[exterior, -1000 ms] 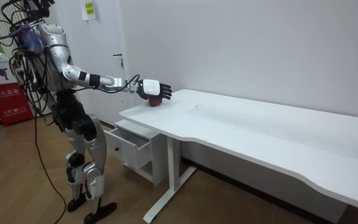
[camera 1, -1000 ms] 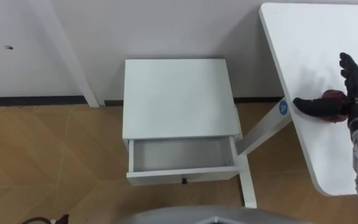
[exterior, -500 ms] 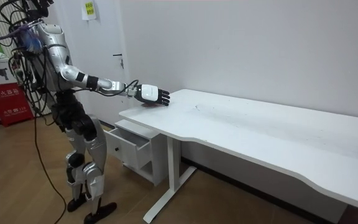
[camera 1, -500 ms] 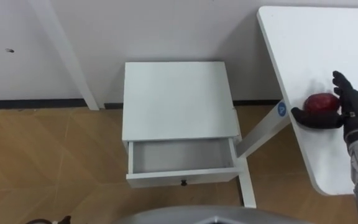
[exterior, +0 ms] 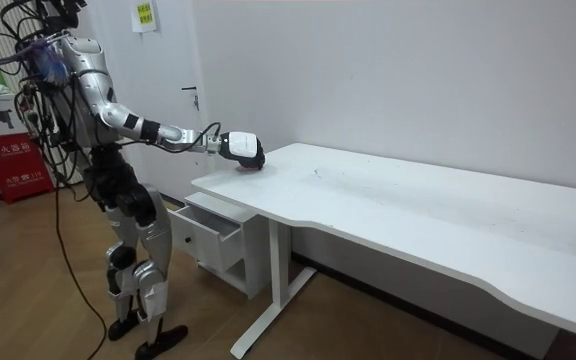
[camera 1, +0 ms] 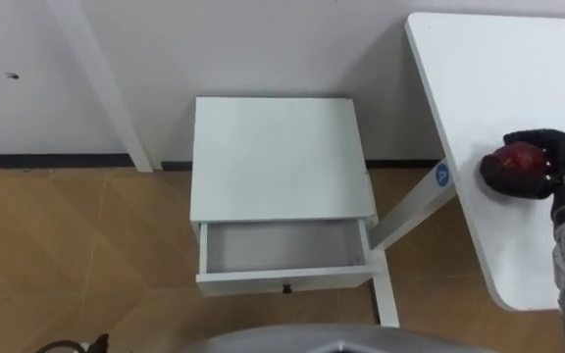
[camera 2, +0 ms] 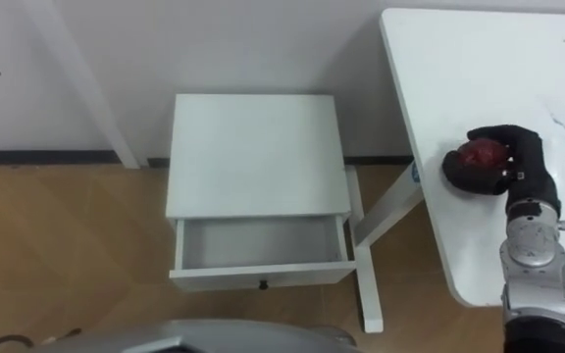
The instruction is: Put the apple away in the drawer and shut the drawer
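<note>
A dark red apple (camera 1: 518, 162) (camera 2: 481, 157) lies on the white table (camera 1: 498, 69) near its left edge. My right hand (camera 1: 557, 167) (camera 2: 520, 162) (exterior: 240, 146) has its black fingers curled round the apple from above and the right. The white bedside cabinet (camera 1: 278, 157) stands left of the table against the wall. Its drawer (camera 1: 282, 245) (camera 2: 258, 245) (exterior: 208, 235) is pulled open and holds nothing, with a small dark knob on its front. In the room view I stand beside the cabinet with the right arm stretched out over the table's corner.
The table's slanted white leg (camera 1: 415, 211) runs down between the cabinet and the tabletop, close to the drawer's right side. A white post (camera 1: 106, 83) leans against the wall to the left. Wooden floor (camera 1: 77, 255) lies open left of the cabinet.
My right hand's fingers, spread beside the apple before, have curled shut round it. The hand has shifted slightly over the apple. The drawer and cabinet stay as they were.
</note>
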`<state>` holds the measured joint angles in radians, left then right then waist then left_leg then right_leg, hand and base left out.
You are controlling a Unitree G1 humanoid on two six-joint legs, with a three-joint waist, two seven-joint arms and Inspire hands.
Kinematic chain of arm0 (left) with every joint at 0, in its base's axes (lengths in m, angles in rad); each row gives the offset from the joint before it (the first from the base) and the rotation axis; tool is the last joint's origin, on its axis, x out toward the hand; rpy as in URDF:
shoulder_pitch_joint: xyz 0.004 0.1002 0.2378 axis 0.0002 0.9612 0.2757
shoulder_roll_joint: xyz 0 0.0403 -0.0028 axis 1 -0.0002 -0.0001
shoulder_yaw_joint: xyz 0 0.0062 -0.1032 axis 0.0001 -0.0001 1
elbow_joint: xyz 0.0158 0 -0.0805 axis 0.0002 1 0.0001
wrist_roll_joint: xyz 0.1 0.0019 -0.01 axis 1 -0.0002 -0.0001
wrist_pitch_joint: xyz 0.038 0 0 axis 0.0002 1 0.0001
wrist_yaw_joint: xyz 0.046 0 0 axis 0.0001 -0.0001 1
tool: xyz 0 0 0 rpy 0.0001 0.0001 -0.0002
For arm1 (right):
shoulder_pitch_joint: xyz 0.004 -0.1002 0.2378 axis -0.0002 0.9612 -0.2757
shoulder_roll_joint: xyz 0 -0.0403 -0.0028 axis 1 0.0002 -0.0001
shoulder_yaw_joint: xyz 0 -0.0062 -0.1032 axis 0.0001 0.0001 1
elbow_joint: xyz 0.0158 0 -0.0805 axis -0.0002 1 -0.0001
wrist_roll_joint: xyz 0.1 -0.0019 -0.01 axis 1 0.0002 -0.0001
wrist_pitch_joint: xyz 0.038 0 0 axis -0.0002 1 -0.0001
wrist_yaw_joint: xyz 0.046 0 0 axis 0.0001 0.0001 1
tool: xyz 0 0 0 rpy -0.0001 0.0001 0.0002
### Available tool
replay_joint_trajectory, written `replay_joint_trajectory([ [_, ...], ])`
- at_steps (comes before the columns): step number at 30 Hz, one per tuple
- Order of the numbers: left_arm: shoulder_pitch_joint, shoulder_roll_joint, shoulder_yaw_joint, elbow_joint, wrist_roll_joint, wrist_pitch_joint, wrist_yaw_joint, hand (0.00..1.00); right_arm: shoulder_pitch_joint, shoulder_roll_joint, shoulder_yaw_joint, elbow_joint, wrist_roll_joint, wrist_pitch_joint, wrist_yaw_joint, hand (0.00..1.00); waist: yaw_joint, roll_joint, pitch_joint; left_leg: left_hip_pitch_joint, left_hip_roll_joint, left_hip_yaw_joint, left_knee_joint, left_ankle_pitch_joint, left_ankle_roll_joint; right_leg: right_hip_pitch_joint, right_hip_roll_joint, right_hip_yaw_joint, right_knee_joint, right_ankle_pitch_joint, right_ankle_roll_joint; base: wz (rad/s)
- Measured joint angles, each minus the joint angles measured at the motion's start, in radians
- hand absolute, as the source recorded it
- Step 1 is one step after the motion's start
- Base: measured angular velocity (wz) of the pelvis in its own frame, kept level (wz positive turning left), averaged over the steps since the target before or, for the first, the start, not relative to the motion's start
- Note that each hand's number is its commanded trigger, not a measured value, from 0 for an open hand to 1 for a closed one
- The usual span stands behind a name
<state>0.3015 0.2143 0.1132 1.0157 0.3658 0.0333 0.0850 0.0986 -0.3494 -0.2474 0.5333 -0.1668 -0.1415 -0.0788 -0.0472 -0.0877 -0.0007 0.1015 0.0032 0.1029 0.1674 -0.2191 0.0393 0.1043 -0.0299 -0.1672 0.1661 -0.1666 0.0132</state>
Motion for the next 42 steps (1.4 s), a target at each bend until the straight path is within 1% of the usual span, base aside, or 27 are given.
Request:
replay_joint_trajectory([
  [6,-0.007,-0.001,0.0,0.0,0.001,0.0,0.001,0.0,0.0,0.0,0.009,-0.007,-0.015,0.006,-0.007,1.0,0.001,-0.004,-0.0006,0.0,0.0,-0.006,0.0,0.0,0.0,-0.001,0.0,-0.001,0.0,0.0,0.0,0.0],
  [8,-0.007,-0.001,-0.001,0.0,0.0,0.0,0.001,0.0,0.007,0.001,0.017,-0.044,-0.032,0.022,-0.004,1.0,0.001,-0.003,-0.0006,-0.002,0.0,-0.005,0.0,0.0,-0.001,-0.004,0.001,0.0,0.001,0.0,0.0,-0.02],
  [10,-0.017,-0.001,-0.002,0.006,0.0,-0.001,0.001,0.0,0.033,0.002,0.049,-0.128,-0.044,0.047,0.019,1.0,0.004,0.001,0.0007,-0.006,0.001,0.003,-0.002,0.0,-0.001,-0.011,0.002,0.004,0.001,0.0,-0.001,-0.08],
  [13,-0.042,0.0,-0.031,0.054,0.0,0.0,0.001,0.0,0.045,0.007,0.118,-0.213,-0.066,0.055,0.051,1.0,0.008,0.009,0.0005,-0.004,0.001,0.006,0.0,0.0,-0.001,-0.014,0.003,0.015,0.002,0.001,-0.002,-0.1],
  [17,-0.07,0.0,-0.048,0.084,0.0,-0.002,-0.003,0.0,0.042,0.013,0.173,-0.266,-0.126,0.055,0.089,1.0,0.035,0.011,0.0004,-0.007,0.001,0.007,0.002,0.0,-0.001,-0.018,0.003,0.015,0.002,0.002,-0.002,-0.02],
  [19,-0.076,0.0,-0.067,0.084,0.0,-0.006,-0.003,0.0,0.041,0.015,0.235,-0.279,-0.148,0.056,0.116,1.0,0.056,0.013,0.0005,-0.01,0.001,0.008,0.002,0.0,-0.001,-0.021,0.003,0.016,0.002,0.002,-0.002,0.0],
  [20,-0.077,-0.001,-0.075,0.085,0.0,-0.008,-0.002,0.0,0.041,0.019,0.254,-0.281,-0.153,0.056,0.125,1.0,0.06,0.014,0.0004,-0.011,0.001,0.008,0.002,0.0,-0.001,-0.021,0.003,0.014,0.002,0.002,-0.002,0.04],
  [22,-0.091,-0.008,-0.11,0.087,-0.001,-0.01,-0.001,0.0,0.041,0.042,0.338,-0.302,-0.169,0.057,0.158,1.0,0.083,0.025,0.0066,-0.014,0.001,0.006,0.003,0.0,-0.001,-0.022,0.002,0.011,0.001,0.002,-0.002,0.05],
  [23,-0.093,-0.007,-0.122,0.087,-0.001,-0.01,-0.001,0.0,0.041,0.048,0.359,-0.31,-0.18,0.057,0.167,1.0,0.083,0.026,0.0069,-0.015,0.001,0.006,0.003,0.0,-0.001,-0.022,0.001,0.011,0.001,0.002,-0.002,0.08],
  [25,-0.096,-0.008,-0.153,0.086,-0.001,-0.011,-0.002,0.0,0.034,0.067,0.427,-0.332,-0.196,0.056,0.197,1.0,0.096,0.038,0.0062,-0.021,0.0,0.001,0.003,0.0,-0.001,-0.023,0.0,0.004,0.001,0.002,-0.002,0.11],
  [27,-0.095,-0.009,-0.167,0.084,0.0,-0.011,-0.002,0.0,0.029,0.076,0.462,-0.34,-0.196,0.057,0.206,1.0,0.109,0.047,0.0056,-0.021,-0.001,-0.001,0.003,0.0,-0.001,-0.022,-0.001,-0.002,-0.001,0.002,-0.002,0.09],
  [28,-0.095,-0.01,-0.169,0.084,0.001,-0.011,-0.002,0.0,0.024,0.077,0.479,-0.349,-0.197,0.057,0.219,1.0,0.111,0.05,0.0069,-0.023,-0.001,-0.007,0.002,0.0,-0.001,-0.021,-0.002,-0.004,-0.001,0.002,-0.002,0.11],
  [31,-0.094,-0.011,-0.168,0.082,0.003,-0.011,-0.007,0.0,0.019,0.077,0.502,-0.376,-0.197,0.057,0.242,1.0,0.115,0.048,0.0069,-0.024,-0.001,-0.016,0.002,0.0,-0.001,-0.019,-0.001,-0.004,-0.001,0.002,-0.002,0.1],
  [34,-0.098,-0.014,-0.166,0.065,0.022,-0.011,-0.009,0.0,0.019,0.08,0.504,-0.38,-0.201,0.057,0.258,1.0,0.133,0.043,0.0065,-0.027,-0.002,-0.024,0.002,0.0,-0.001,-0.02,-0.001,-0.007,-0.001,0.002,-0.002,0.05],
  [35,-0.1,-0.014,-0.165,0.062,0.022,-0.011,-0.009,0.0,0.02,0.08,0.505,-0.38,-0.203,0.057,0.264,1.0,0.134,0.043,0.0065,-0.028,-0.002,-0.024,0.002,0.0,-0.001,-0.02,-0.001,-0.009,-0.002,0.002,-0.002,0.05],
  [39,-0.113,-0.015,-0.165,0.063,0.022,-0.011,-0.009,0.0,0.019,0.085,0.53,-0.38,-0.222,0.057,0.29,1.0,0.146,0.039,0.0041,-0.032,-0.003,-0.027,0.002,0.0,-0.001,-0.018,-0.001,-0.013,-0.014,0.002,-0.002,0.01],
  [40,-0.113,-0.015,-0.165,0.063,0.022,-0.011,-0.009,0.0,0.019,0.085,0.54,-0.38,-0.227,0.057,0.296,0.78,0.148,0.038,0.0042,-0.036,-0.003,-0.033,0.005,0.0,-0.001,-0.018,-0.001,-0.014,-0.016,0.002,-0.002,0.04],
  [41,-0.114,-0.016,-0.166,0.063,0.022,-0.011,-0.009,0.0,0.02,0.086,0.541,-0.38,-0.229,0.057,0.302,0.35,0.148,0.038,0.0049,-0.038,-0.004,-0.034,0.006,0.0,-0.001,-0.019,-0.002,-0.016,-0.016,0.002,-0.002,0.08],
  [42,-0.116,-0.017,-0.166,0.062,0.022,-0.011,-0.009,0.0,0.021,0.087,0.542,-0.378,-0.23,0.058,0.31,0.0,0.148,0.037,0.0061,-0.039,-0.004,-0.034,0.006,0.0,-0.001,-0.019,-0.002,-0.016,-0.016,0.002,-0.002,0.06],
])
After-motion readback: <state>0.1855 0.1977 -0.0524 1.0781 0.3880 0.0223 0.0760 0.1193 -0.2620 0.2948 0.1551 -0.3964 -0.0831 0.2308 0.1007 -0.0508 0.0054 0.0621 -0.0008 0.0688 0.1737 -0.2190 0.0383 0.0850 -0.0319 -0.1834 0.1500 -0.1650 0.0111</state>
